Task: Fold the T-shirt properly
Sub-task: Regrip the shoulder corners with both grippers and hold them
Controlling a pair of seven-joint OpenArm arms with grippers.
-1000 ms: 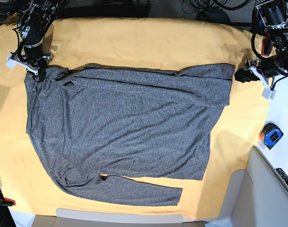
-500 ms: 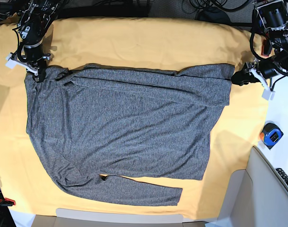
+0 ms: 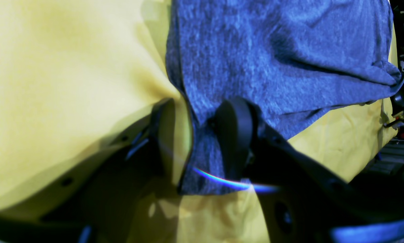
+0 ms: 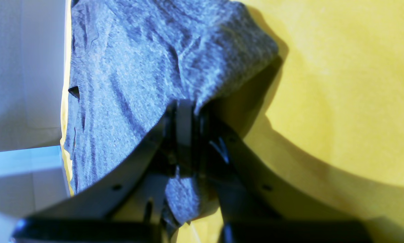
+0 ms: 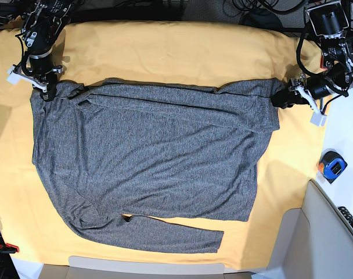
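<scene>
Since a second ago, our left claw (image 5: 279, 99) has slid in from the side and now touches the corner of the big soft dark grey T-shirt with long sleeves (image 5: 147, 157), where before it sat a little way off on the yellow-orange cloth sheet (image 5: 165, 46). We see in the left wrist view that this left claw (image 3: 197, 135) has its two black fingers apart, one finger (image 3: 234, 135) lying on top of the grey T-shirt (image 3: 273, 50) and the other down on the yellow cloth (image 3: 53, 67), with the shirt corner in the gap between them; the fingers have not pinched it. Our right claw (image 5: 44, 87) has not moved and stays at the other top corner of the shirt. In the right wrist view this right claw (image 4: 185, 135) is squeezed tight on a bit of the grey knit (image 4: 137, 67), and a small flap of it sticks out below the fingers. We see the shirt lying flat and spread out on the yellow sheet (image 4: 340, 84), with one sleeve folded across its top edge and the other sleeve lying along the bottom edge. A small blue and black tape measure (image 5: 332, 166) sits off the cloth on the white table, near our left arm.
</scene>
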